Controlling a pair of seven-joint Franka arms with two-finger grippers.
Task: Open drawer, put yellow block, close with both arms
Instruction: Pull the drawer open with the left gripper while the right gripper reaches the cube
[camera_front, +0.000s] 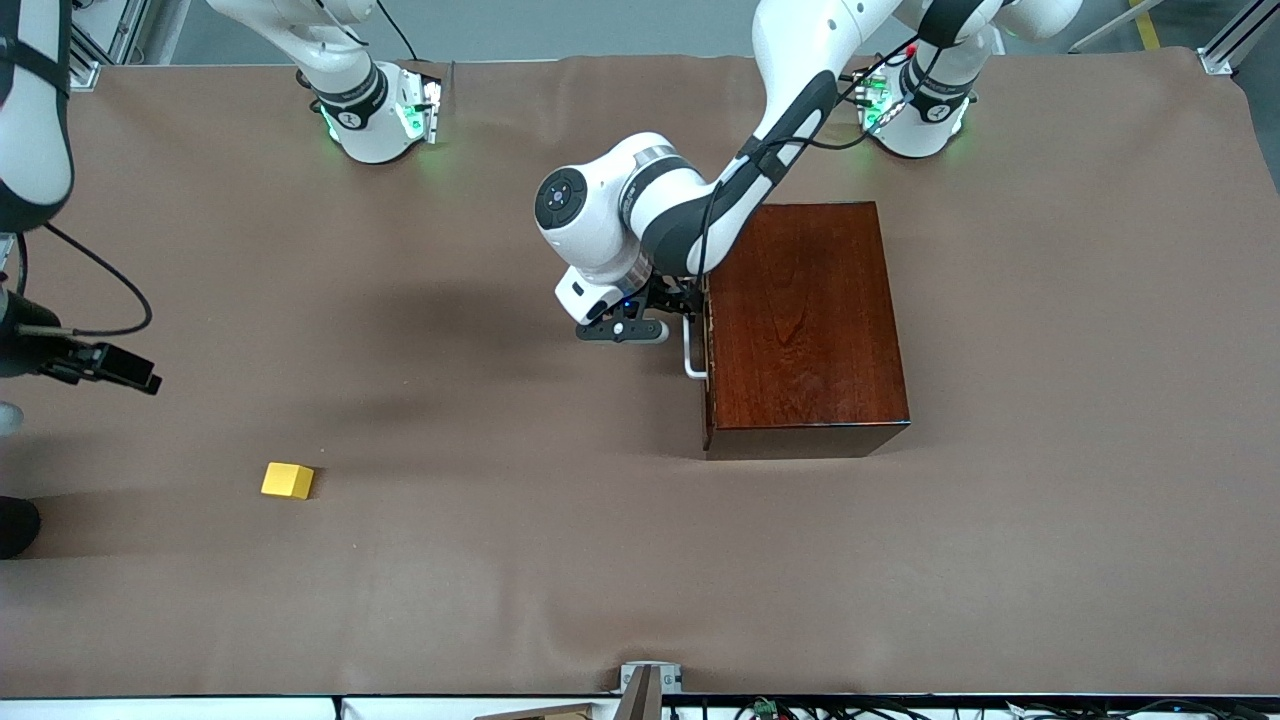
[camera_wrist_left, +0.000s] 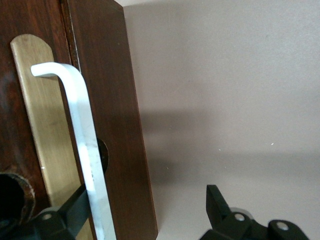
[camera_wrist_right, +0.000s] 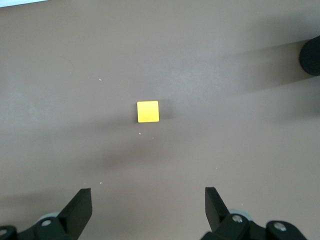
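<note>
A brown cloth-covered table (camera_front: 560, 560) fills nearly the whole front view, with the two arm bases standing along its top edge. The left arm (camera_front: 790, 120) reaches down from the upper right of that frame toward the centre, its wrist bent over the front of the wooden box (camera_front: 805, 325), a glossy reddish-brown case sitting right of centre in the frame. The drawer (camera_wrist_left: 20, 150) is closed, its dark front flush with the case, and the white U-shaped handle (camera_front: 690, 358) stands out from that front toward the right arm's end of the table. The left gripper (camera_front: 668, 305) is at the handle; in the left wrist view its jaws stand wide, one finger against the drawer front beside the white bar (camera_wrist_left: 90, 155), the other finger (camera_wrist_left: 216, 205) out over bare cloth, so the bar lies between them and is not clamped. The right arm (camera_front: 30, 130) shows only at the left edge of the front view, and it is moving toward the yellow block. The right gripper (camera_wrist_right: 147, 210) hangs in the air with its jaws spread wide and empty, over the cloth near the yellow block (camera_front: 287, 480). That small cube lies on the table in the lower left of the front frame, well apart from the box and nearer to the front camera than it is.
</note>
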